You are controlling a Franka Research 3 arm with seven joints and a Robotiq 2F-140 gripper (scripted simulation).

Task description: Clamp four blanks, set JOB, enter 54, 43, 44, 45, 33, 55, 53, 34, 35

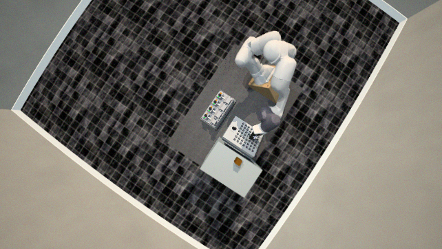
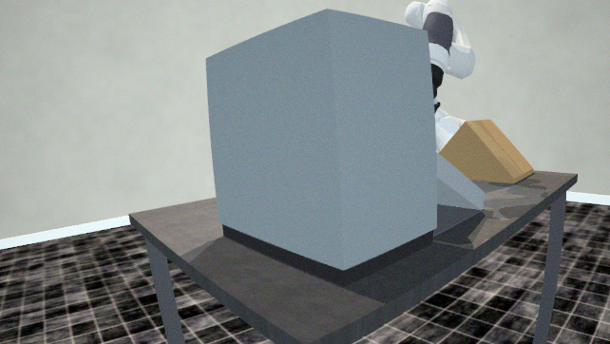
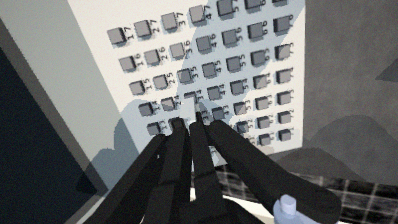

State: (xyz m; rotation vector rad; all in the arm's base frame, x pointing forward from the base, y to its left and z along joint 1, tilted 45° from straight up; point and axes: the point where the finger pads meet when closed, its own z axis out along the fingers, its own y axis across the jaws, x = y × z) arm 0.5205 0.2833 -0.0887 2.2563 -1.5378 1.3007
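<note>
The gripper (image 1: 253, 137) (image 3: 188, 120) is shut and holds nothing. Its tips are low over the sloped key panel (image 1: 228, 135) (image 3: 95, 25), by keys 34 and 33; the fingers hide key 33, and contact cannot be told. Key 34 (image 3: 190, 95) shows just beyond the tips, key 44 (image 3: 214, 93) beside it. No visible key is lit. The black selector (image 1: 234, 128) is on the panel; its setting is too small to read. The vise block (image 1: 217, 109) shows amber and green lenses at its stations; the blanks' exact seating cannot be told. The cabinet's lamp (image 1: 237, 161) looks dull orange; whether lit is unclear.
The tall cabinet (image 1: 224, 172) (image 2: 285, 143) stands directly behind the panel and hides most of it in the exterior view. The vise block is beside the panel, across a gap. A tan wedge-shaped block (image 1: 264, 89) (image 2: 485, 152) stands near the arm's base.
</note>
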